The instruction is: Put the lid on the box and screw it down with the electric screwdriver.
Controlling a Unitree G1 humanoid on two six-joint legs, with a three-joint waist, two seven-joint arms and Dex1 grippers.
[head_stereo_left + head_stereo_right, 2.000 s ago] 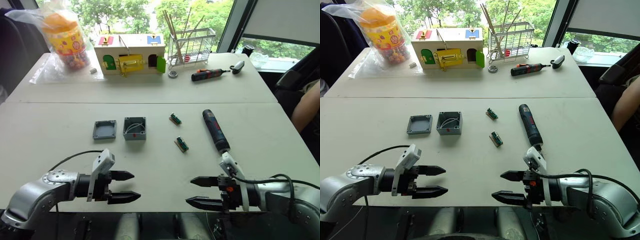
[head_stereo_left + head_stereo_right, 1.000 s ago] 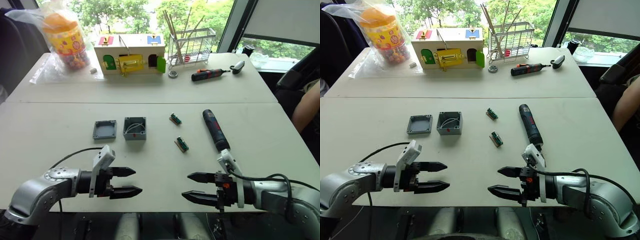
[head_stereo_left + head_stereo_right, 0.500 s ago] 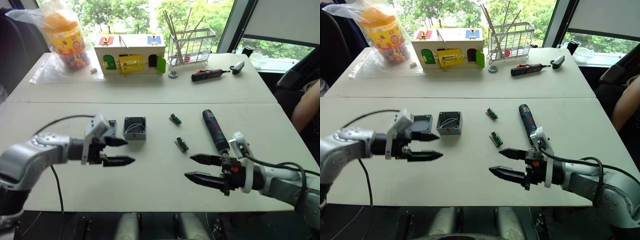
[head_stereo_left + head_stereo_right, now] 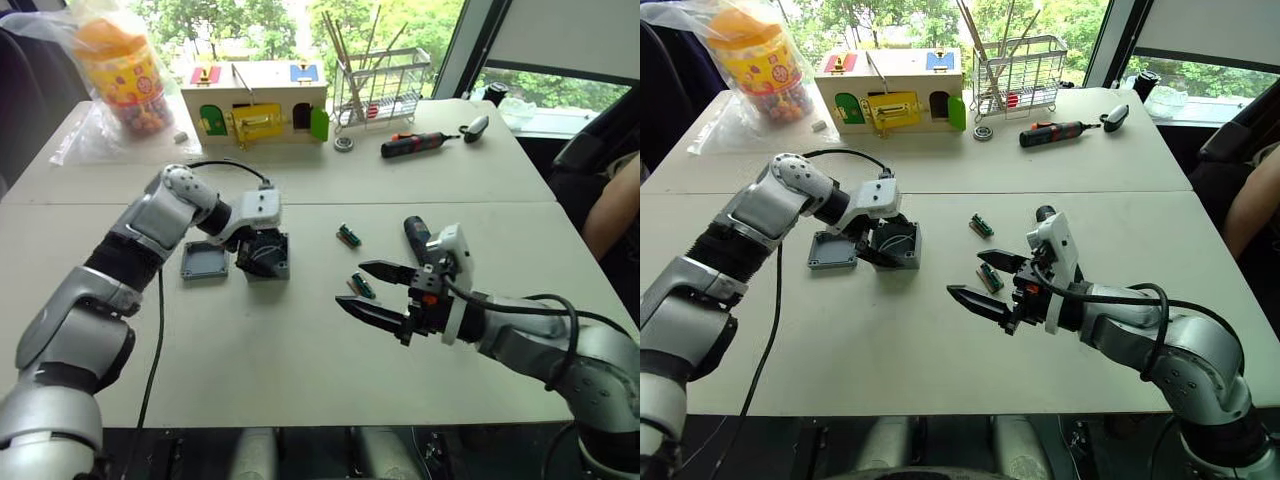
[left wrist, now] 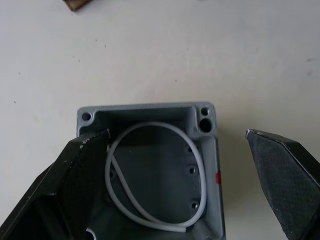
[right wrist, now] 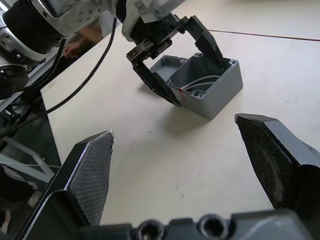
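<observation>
Left eye view: left gripper (image 4: 262, 256) hangs spread over the box (image 4: 270, 257) on the counter (image 4: 260, 350); the lid (image 4: 206, 261) lies just left of the box. Right gripper (image 4: 374, 291) hovers released, empty; the electric screwdriver (image 4: 418, 234) lies just beyond it.

Left wrist view: fingers (image 5: 82, 165) straddle the box, white wire (image 5: 195, 165) coiled inside.

Right wrist view: left gripper's fingers bracket the box, not clamped.

Left gripper (image 5: 175, 165) spread wide over box (image 5: 205, 165); white wire (image 5: 200, 165) coiled inside.
</observation>
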